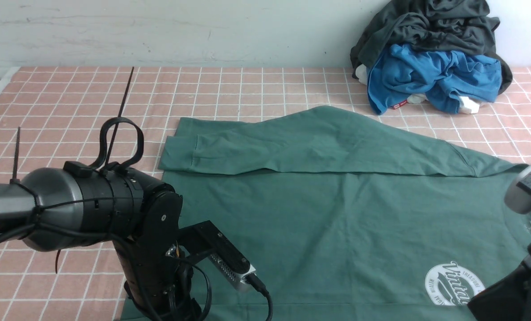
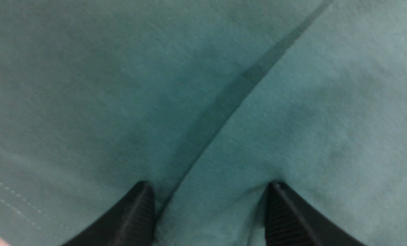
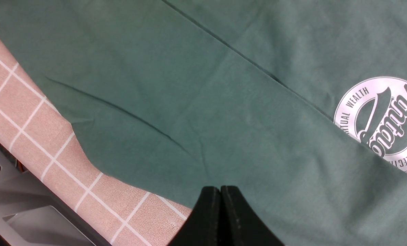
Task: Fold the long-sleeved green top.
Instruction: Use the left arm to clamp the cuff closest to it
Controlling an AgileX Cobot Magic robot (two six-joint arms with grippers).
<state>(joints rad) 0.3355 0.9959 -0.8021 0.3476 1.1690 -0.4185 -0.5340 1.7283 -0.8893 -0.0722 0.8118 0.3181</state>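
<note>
Pink checked tablecloth (image 1: pixel 69 102) carries the green long-sleeved top (image 1: pixel 336 214), laid flat. Your left gripper (image 2: pixel 209 191) stands spread astride a layer edge; closing could snag one layer and skew the fold. Your right gripper (image 3: pixel 220 191) is pressed together.

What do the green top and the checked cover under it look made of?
The green top: soft matte knit, probably cotton; fuzzy nap and gentle creases show close up. The checked cover: matte pink with white grid lines, faintly textured; cloth or printed sheet, can't tell.
</note>
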